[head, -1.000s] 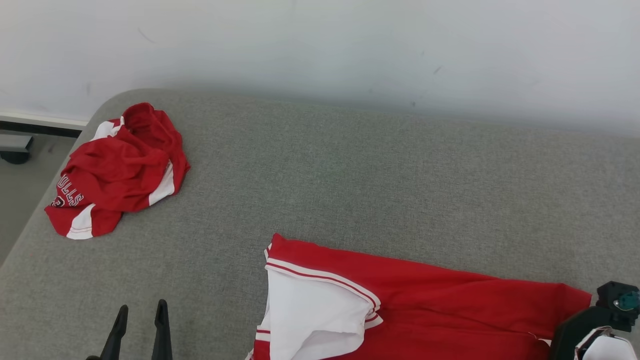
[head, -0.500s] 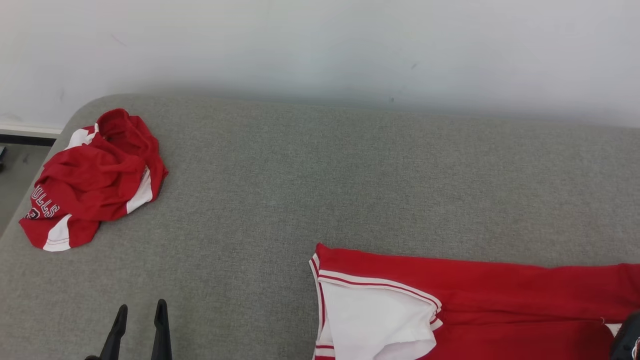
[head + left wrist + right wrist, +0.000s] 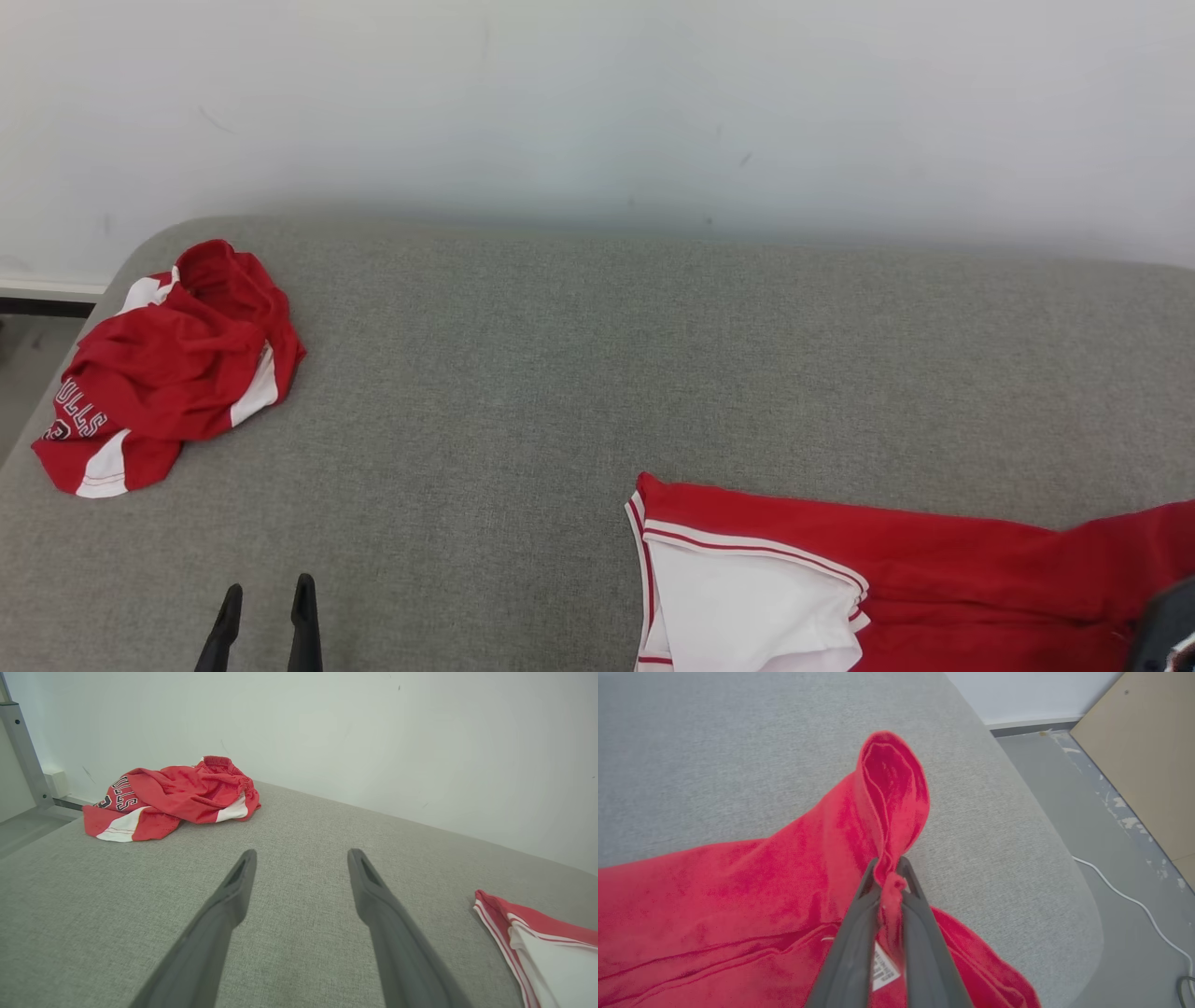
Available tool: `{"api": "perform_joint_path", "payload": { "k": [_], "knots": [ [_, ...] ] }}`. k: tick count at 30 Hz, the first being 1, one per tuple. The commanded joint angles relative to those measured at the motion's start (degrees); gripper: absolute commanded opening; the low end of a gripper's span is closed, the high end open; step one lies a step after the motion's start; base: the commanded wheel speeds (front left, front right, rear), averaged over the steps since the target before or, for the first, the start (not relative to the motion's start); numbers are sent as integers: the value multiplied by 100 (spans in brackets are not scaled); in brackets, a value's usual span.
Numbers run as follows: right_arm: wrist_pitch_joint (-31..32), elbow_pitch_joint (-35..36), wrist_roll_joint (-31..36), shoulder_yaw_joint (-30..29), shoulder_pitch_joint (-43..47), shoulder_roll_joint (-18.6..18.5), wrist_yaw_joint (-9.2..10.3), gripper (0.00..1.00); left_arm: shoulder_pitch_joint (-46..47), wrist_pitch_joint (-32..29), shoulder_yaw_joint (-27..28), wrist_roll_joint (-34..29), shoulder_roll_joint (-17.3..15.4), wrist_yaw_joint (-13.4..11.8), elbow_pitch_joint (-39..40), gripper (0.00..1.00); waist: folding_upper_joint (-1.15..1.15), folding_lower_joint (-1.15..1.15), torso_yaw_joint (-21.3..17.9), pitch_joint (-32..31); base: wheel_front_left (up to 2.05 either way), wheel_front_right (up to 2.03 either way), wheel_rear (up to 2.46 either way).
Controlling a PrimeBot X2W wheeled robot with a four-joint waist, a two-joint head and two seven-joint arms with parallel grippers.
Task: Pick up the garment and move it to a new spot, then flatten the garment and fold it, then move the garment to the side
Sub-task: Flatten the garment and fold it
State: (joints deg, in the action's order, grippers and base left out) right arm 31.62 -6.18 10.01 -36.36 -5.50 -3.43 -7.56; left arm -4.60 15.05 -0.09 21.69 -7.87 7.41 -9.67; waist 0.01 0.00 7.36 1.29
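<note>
Red cloth sits pinched between the two long dark fingers of the right gripper [image 3: 888, 877], bottom centre of the right wrist view. The jaws are almost together, clamped on a bunched edge of the red and white jersey garment [image 3: 714, 905]. A small white sewn-in label [image 3: 883, 973] shows between the fingers just below the pinch. Above the grip a loop of the cloth stands up. The rest spreads to the lower left of that frame, lying on the grey woven upholstered surface [image 3: 714, 742].

Left gripper [image 3: 266, 602]: lower left of the head view, fingers pointing up the frame. In the left wrist view the fingers stand wide apart with nothing between them but grey fabric. The tips do not touch the surface.

In the head view the garment fills the lower right. Its body is red, and at its left end is a white panel edged with red and white stripes. Its right end runs to the frame's right edge, where a dark shape cuts the bottom corner.

Farther off, at the upper left of the head view, crumpled red and white shorts [image 3: 168, 373] with dark lettering lie near the surface's rounded corner, well apart from the garment. A plain white wall [image 3: 597, 93] rises behind the far edge.

At the right side of the right wrist view, past the surface's rounded edge, are grey floor [image 3: 1064, 788], a thin white cable [image 3: 1134, 900] and a tan board [image 3: 1148, 765].
</note>
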Motion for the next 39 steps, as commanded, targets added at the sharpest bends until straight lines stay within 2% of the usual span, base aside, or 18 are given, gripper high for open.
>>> {"api": "perform_joint_path", "payload": {
  "k": [1, 8, 9, 10, 16, 29, 39],
  "knots": [
    [85, 46, -154, 207, 113, 32, 14, 0, -65, 16, -5, 48, 5, 8, -6, 100, -1, 0, -12, -44, 0, 0, 0],
    [332, 162, -1120, 2090, 253, 50, 14, 0, -134, 16, -50, 84, 29, 8, -70, 100, -1, 0, -28, -158, 0, 0, 0],
    [356, 152, -1318, 2636, 226, 52, 14, 0, -129, 16, -66, 87, 33, 8, -86, 100, -1, 0, -16, -188, 0, 0, 0],
    [367, 132, -1456, 2900, 225, 55, 14, 0, -127, 16, -81, 89, 34, 8, -105, 100, -1, 0, 1, -205, 0, 0, 0],
    [307, -17, -1992, 3824, 168, 56, 13, 0, -118, 14, -183, 115, -3, 9, -159, 100, -1, 0, 149, -249, 0, 0, 0],
    [45, -835, -2405, 4721, -292, 54, 13, 0, -112, 14, -257, 182, -62, 9, -199, 100, -1, 0, 458, -261, 0, 0, 0],
    [-308, -1553, -2598, 4928, -629, 57, 13, 0, -99, 15, -295, 194, -60, 6, -202, 100, -1, 0, 549, -272, 0, 0, 0]
  ]
}}
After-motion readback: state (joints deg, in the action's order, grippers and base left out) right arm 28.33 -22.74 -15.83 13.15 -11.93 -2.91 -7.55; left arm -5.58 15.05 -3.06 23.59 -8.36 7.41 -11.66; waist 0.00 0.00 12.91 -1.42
